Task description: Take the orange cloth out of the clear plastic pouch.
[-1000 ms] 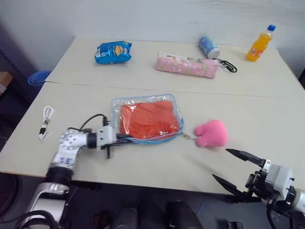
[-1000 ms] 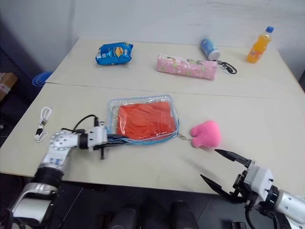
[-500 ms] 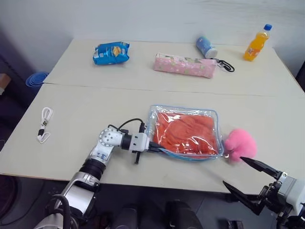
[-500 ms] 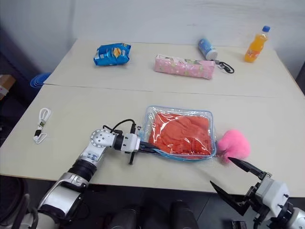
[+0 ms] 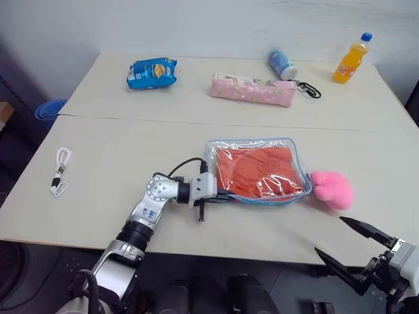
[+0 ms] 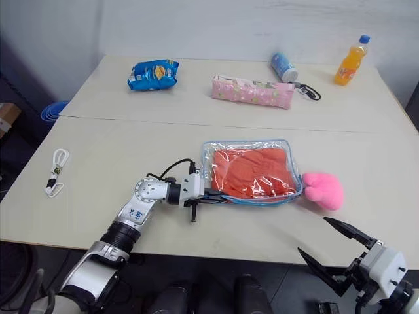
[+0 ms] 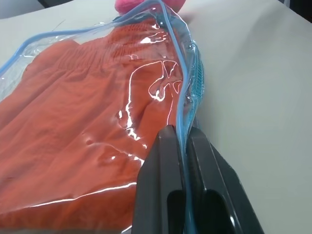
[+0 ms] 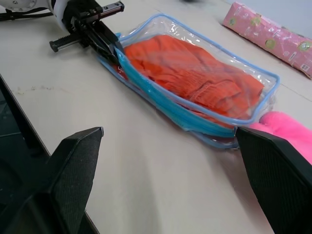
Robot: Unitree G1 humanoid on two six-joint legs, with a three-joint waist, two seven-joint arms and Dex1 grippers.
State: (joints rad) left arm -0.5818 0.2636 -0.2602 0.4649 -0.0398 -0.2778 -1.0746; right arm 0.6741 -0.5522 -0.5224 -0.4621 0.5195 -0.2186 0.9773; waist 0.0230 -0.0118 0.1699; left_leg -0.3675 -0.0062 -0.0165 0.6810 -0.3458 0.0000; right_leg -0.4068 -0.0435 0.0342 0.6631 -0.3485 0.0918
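The clear plastic pouch [image 5: 215, 156] with light blue trim lies flat near the table's front middle. The orange cloth [image 5: 258, 171] is folded inside it and shows through the plastic. My left gripper [image 5: 222, 195] lies level on the table, pointing right, shut on the pouch's blue zipper edge at its near left corner. The left wrist view shows the fingers [image 7: 163, 161] pinching that trim [image 7: 181, 105]. My right gripper [image 5: 329, 235] hangs open off the table's front edge at the lower right, apart from the pouch [image 8: 146, 29], holding nothing.
A pink plush toy [image 5: 332, 188] touches the pouch's right end. Along the back lie a pink pencil case [image 5: 253, 89], a blue snack bag [image 5: 154, 70], a blue can [image 5: 283, 64] and an orange bottle [image 5: 351, 59]. A white cable [image 5: 61, 170] lies far left.
My left gripper has dragged the pouch to the right across the table, and the pouch has pushed the pink plush toy rightward. The right gripper has stayed open and drawn back slightly.
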